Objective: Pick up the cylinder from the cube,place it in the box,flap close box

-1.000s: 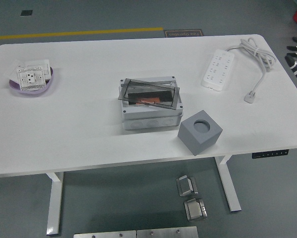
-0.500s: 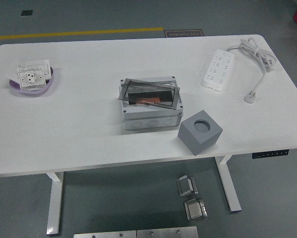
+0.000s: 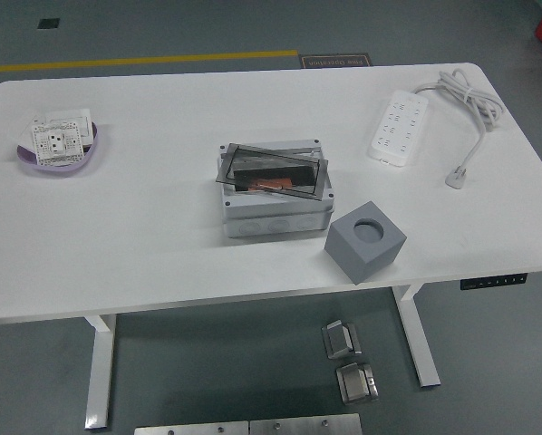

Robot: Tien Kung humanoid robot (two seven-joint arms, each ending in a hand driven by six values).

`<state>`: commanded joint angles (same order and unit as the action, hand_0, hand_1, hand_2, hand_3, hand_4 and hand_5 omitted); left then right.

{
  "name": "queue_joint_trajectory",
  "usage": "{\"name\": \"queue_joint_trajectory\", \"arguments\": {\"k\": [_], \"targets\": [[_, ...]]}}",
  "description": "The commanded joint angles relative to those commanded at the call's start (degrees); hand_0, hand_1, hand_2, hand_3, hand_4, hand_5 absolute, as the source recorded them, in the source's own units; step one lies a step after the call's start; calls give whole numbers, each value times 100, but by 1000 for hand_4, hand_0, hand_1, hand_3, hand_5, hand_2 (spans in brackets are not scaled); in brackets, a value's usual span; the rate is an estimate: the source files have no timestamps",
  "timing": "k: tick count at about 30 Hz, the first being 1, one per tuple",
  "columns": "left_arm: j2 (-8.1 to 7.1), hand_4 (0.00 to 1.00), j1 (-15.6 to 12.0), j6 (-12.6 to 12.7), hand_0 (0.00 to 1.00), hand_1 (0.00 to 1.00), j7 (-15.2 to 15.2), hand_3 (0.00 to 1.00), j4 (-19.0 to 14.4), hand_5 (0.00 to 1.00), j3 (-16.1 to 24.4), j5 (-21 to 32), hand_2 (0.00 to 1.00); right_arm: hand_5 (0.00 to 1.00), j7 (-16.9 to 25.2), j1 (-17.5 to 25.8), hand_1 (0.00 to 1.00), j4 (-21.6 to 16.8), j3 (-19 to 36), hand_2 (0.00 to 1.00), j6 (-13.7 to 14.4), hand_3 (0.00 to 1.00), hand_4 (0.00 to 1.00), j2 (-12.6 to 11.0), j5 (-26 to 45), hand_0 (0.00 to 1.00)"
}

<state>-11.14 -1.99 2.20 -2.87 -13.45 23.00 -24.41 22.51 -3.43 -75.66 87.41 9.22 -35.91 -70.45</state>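
Observation:
A grey cube (image 3: 365,240) with a round hole in its top stands near the table's front edge, right of centre; the hole looks empty. Left of it sits a light grey box (image 3: 275,192) whose dark-framed clear flap (image 3: 273,170) lies down over it, slightly askew. Through the flap an orange-brown object (image 3: 271,187) shows inside the box. Neither of my hands is in the picture.
A white power strip (image 3: 398,126) with its coiled cord (image 3: 470,104) lies at the back right. A purple bowl (image 3: 61,150) holding white socket plates sits at the far left. Metal parts (image 3: 348,358) lie on the floor below the white table (image 3: 144,245).
The picture has shifted very slightly; nothing on the table has moved.

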Motion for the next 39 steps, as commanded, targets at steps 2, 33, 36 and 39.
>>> {"name": "queue_joint_trajectory", "arguments": {"k": [2, 33, 36, 39], "targets": [[-11, 608, 13, 1, 657, 664, 8, 603, -5, 256, -191, 52, 564, 682, 4, -12, 747, 13, -15, 786, 3, 835, 803, -3, 8, 828], [98, 620, 116, 50, 661, 664, 70, 606, -31, 266, 206, -251, 570, 634, 81, -214, 736, 113, -287, 780, 44, 820, 770, 52, 50, 820], [80, 620, 121, 52, 661, 664, 69, 606, -29, 266, 181, -215, 570, 634, 80, -227, 736, 121, -306, 780, 42, 820, 770, 61, 50, 820], [76, 619, 125, 52, 662, 664, 68, 605, -32, 267, 151, -182, 570, 629, 79, -233, 737, 126, -315, 780, 43, 819, 764, 72, 50, 820]]}}
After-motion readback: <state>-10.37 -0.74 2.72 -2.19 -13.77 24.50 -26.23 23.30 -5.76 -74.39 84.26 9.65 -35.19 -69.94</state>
